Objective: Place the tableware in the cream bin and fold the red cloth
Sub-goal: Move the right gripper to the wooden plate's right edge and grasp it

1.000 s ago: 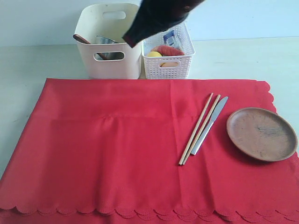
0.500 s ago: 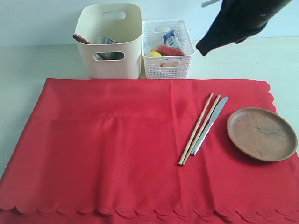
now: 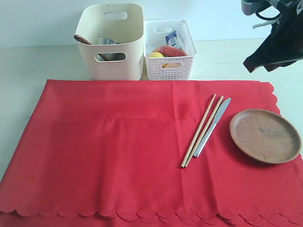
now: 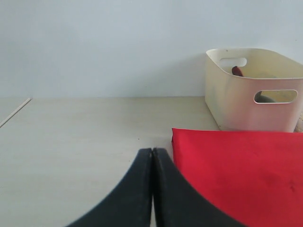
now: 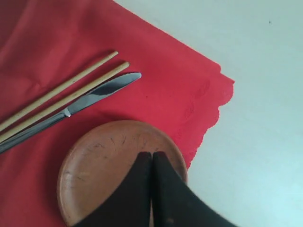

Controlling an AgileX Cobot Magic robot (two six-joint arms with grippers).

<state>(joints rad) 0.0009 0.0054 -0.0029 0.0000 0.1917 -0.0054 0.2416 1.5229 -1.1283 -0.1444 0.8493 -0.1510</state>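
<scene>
Chopsticks (image 3: 201, 132) and metal knife (image 3: 213, 124) are laid side by side, touching or nearly so, on the right half of the red cloth (image 3: 109, 151). The round wooden plate (image 3: 265, 135) is seen just to their right, close to the cloth's scalloped right edge. The cloth is spread flat and unfolded over the table (image 3: 28, 61), with several crease lines across it. The cream bin (image 3: 110, 70) is placed just beyond the cloth's far edge. A wooden spoon (image 3: 81, 39) and a steel cup (image 3: 110, 42) are seen inside it. A white perforated basket (image 3: 170, 70) is set beside the bin on its right, almost touching, with red and yellow food and a small carton (image 3: 173, 39) in it.

The right gripper (image 5: 152, 156) is raised over the plate, with its jaws pressed together and nothing held. The left gripper (image 4: 152, 152) is closed and empty too, and is held high over bare table just off the cloth's left edge.
</scene>
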